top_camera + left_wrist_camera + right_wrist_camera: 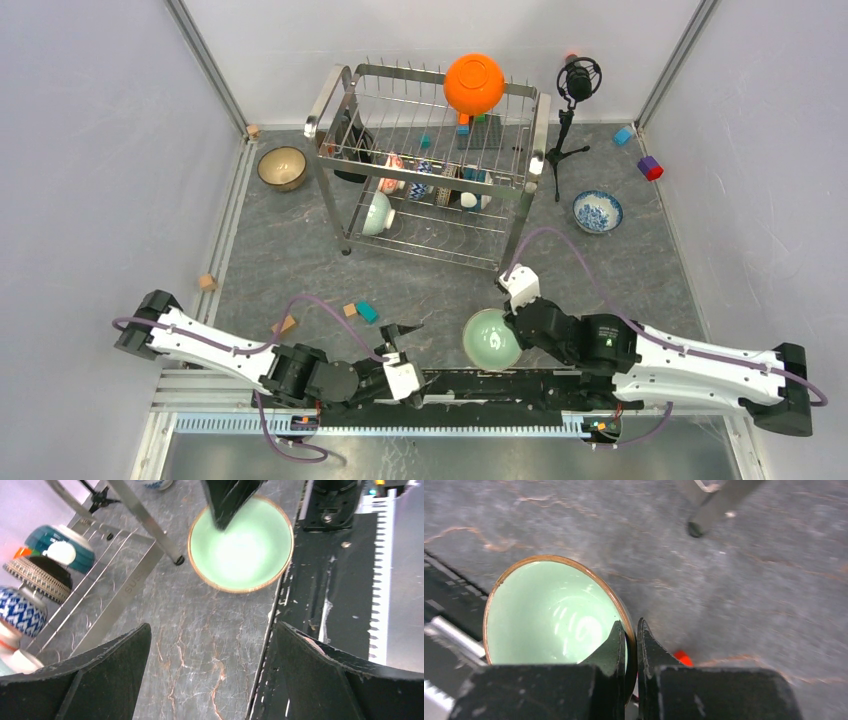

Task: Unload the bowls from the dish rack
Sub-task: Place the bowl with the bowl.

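The right gripper [628, 630] is clenched on the rim of the pale green bowl [549, 610], one finger inside and one outside. This likely keeps it upright for setting down on the table [300, 270], in front of the dish rack [345, 90], where other bowls [378, 213] sit. The left gripper [398, 338] is released, empty, nearby.

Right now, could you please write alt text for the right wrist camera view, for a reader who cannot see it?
The right gripper is shut on the rim of a pale green bowl, one finger inside and one outside. Behind lies a grey marbled table, with a foot of the dish rack at the top and an orange-red object beside the gripper.
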Controlling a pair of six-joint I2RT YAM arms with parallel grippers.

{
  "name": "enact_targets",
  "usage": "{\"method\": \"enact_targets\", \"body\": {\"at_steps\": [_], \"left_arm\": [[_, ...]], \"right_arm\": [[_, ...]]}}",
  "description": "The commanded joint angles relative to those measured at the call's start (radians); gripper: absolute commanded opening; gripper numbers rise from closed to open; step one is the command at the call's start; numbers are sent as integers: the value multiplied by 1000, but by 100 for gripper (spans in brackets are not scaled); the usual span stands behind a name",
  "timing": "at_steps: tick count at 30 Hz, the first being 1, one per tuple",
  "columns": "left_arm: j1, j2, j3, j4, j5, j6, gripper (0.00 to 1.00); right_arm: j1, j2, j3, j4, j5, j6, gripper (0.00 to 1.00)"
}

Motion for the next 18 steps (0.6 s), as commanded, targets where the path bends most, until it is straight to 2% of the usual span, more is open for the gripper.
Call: {"method": "enact_targets", "body": {"at_steps": [1,7,11,18], "left_arm": [[-6,19,-56,177,-141,-93,100],[-7,135,-59,298,-223,-122,100],[-5,229,-58,409,-326,-147,100],[-5,369,-58,532,-489,-284,100]], "right_arm": [[-19,14,86,-137,229,-2,0],[-169,63,56,-49,249,-48,0],[-390,12,15,54,180,-117,0],[-663,14,16,137,219,-169,0]]}}
